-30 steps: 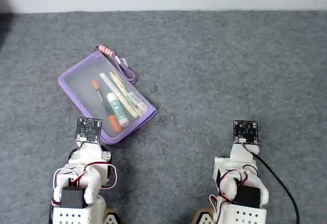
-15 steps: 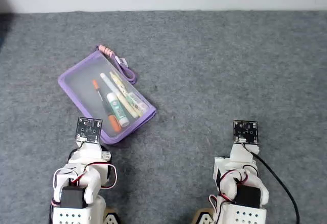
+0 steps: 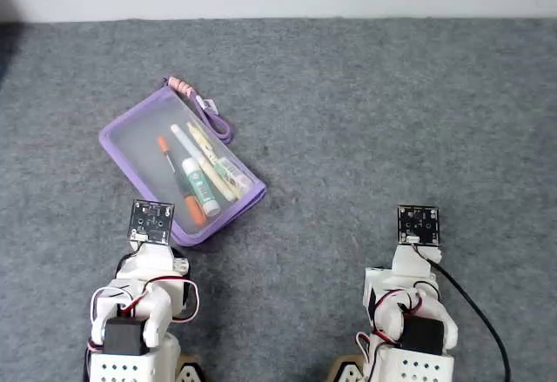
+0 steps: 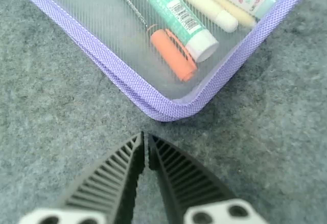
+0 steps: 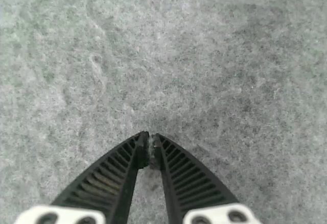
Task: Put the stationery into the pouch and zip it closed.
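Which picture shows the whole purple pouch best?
The high view: the whole pouch lies there, edge to edge, with its strap. The left wrist view gives one corner close up, pens inside. The right wrist view faces grey mat.

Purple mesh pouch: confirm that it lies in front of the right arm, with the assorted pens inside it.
Wrong on the arm. The purple mesh pouch lies in front of the left arm, with the assorted pens inside it. The left wrist view shows its corner just beyond the shut left tool; the right tool faces grey felt matting.
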